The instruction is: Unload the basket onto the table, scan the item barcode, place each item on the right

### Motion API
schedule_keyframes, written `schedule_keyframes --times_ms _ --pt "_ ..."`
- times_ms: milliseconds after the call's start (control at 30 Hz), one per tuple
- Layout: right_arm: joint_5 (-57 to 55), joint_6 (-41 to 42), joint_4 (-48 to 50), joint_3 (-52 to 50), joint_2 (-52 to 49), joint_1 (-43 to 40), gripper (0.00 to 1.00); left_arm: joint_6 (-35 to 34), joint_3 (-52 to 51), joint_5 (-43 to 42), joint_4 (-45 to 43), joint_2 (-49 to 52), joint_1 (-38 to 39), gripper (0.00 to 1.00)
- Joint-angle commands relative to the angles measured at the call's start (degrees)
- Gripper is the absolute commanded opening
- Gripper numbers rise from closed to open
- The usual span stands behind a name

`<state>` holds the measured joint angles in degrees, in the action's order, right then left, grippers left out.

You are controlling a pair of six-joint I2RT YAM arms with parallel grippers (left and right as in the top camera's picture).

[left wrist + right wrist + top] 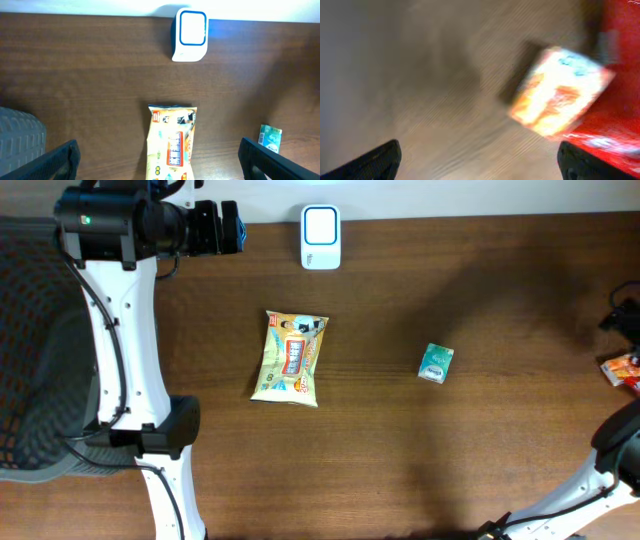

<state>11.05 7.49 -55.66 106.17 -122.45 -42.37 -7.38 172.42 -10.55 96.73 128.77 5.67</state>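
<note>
At the desk's left edge: a dark grey basket (25, 390). Just inside that edge, the white left arm (120, 330); runs from the near edge up to the far-left corner, wrist turned toward the desk's middle. Left jaws: spread wide, tips at either lower corner of the left wrist view, gripping nothing.

At the far edge, a little left of centre, the scanner (321, 237) (189, 35): white, with a blue-edged face, standing clear of everything else.

Near the desk's centre, straight out from the scanner toward the near edge, the snack packet (291, 358) (171, 145): lies flat, printed face up, long side running far to near, untouched by either arm.

Right of centre, well apart from it, a small green packet (436, 364) (270, 138): also flat, slightly tilted.

At the right edge, red and orange packaging (622, 370), cut off by the frame.

In the near-right corner, the right arm (605, 475), mostly out of the overhead view. Right jaws: stand wide in the blurred right wrist view, tips at both lower corners, holding nothing. Beyond them, an orange box (560, 92) beside a red pack (617, 75), both too smeared to read.
</note>
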Motion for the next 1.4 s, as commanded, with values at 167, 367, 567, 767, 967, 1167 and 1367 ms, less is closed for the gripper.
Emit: schedule_keyframes --times_ms 167,367,567,767,967,1167,1367 --pt "19.71 -21.14 -24.41 -4.22 -0.07 23.21 0.99 -0.33 0.68 -0.37 -0.02 -0.92 0.17 0.99" --pt "14.56 -3.43 -5.62 -21.18 -0.09 32.41 0.65 -0.33 0.68 -0.37 -0.02 -0.92 0.2 0.99" --pt "26.53 -2.91 -0.5 -25.92 -0.07 33.51 0.04 -0.33 0.68 -0.37 -0.02 -0.92 0.2 0.99" --pt "62.84 -20.55 0.55 -20.33 -0.07 38.36 0.04 -0.33 0.68 -0.37 -0.02 -0.92 0.2 0.99" --pt "-13.94 7.65 11.74 7.37 -0.07 54.07 0.04 -0.33 0.68 -0.37 -0.02 -0.92 0.2 0.99" --pt "-22.93 -41.99 55.39 8.85 -10.67 66.42 0.04 -0.33 0.68 -0.35 -0.02 -0.92 0.17 0.99" --pt "-19.28 -43.69 61.53 8.85 -18.18 66.25 0.04 -0.33 0.68 -0.37 -0.02 -0.92 0.22 0.99"
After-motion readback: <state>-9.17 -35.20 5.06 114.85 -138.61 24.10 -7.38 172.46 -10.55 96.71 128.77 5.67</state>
